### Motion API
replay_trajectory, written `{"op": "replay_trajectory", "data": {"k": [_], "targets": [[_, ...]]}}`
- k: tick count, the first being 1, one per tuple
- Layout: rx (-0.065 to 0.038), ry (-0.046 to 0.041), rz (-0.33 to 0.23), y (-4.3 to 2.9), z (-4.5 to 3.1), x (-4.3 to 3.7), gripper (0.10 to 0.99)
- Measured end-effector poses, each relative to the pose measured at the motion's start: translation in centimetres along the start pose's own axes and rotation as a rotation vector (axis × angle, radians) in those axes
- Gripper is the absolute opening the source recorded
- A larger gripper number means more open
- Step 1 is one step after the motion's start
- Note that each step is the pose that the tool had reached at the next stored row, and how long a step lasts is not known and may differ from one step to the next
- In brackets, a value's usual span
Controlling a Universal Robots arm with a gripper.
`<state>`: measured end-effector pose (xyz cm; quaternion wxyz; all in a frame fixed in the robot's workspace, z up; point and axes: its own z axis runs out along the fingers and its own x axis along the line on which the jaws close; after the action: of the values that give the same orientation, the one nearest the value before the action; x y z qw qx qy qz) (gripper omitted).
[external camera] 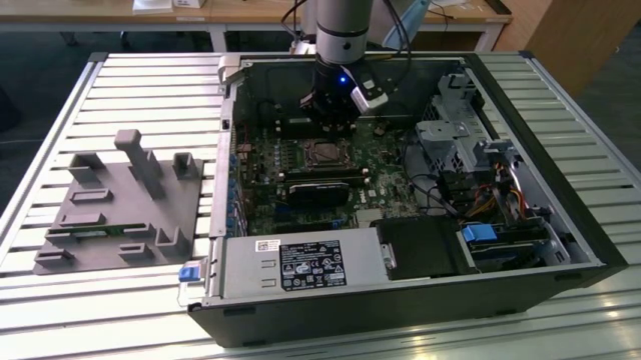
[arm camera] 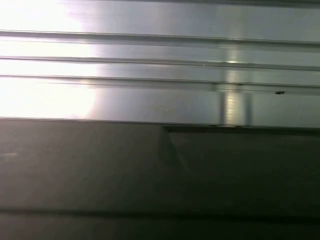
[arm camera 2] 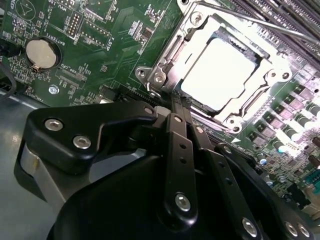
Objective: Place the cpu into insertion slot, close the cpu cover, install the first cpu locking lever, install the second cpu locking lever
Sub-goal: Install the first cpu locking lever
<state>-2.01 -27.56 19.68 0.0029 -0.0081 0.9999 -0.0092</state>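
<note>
While the small flat square cpu [arm camera 2: 218,73] with its dull silver-grey metal top lies seated flat in the square black-rimmed insertion slot [external camera: 325,153], its face up and its sides square to the socket, the thin silvery metal cpu cover [arm camera 2: 272,80] with the large square window lies shut down around it, framing the chip. In the second wrist view a thin bright metal locking lever [arm camera 2: 260,25] runs as a long rod along one side of the cover, its long axis following that edge. The slot sits on the green motherboard [arm camera 2: 125,30] inside the open black computer case [external camera: 561,247], near the case's far wall in the exterior view, and the case lies on its side on the ribbed aluminium table [external camera: 150,82].

The grey robot arm [external camera: 343,26] comes straight down from above the far edge of the case, its wrist vertical, with the black gripper [external camera: 326,124] hanging just above the far side of the slot. The jaws are together, their black fingers [arm camera 2: 175,150] pressed side by side and holding nothing, the tips pointing at the near corner of the cover.

On the table toward the exterior view's left sits a grey plastic fixture tray [external camera: 115,206].
</note>
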Motion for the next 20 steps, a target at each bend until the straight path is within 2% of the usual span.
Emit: {"op": "replay_trajectory", "data": {"k": [5,7,13,20], "targets": [[-0.026,-0.0005,0.0,0.03,0.0,0.0,0.106],[-0.032,-0.0014,0.0,0.05,-0.1,-0.01,0.106],[-0.032,-0.0006,0.0,0.01,-1.05,-0.01,0.106],[-0.033,-0.0006,0.0,-0.14,-1.06,-0.01,0.106]]}}
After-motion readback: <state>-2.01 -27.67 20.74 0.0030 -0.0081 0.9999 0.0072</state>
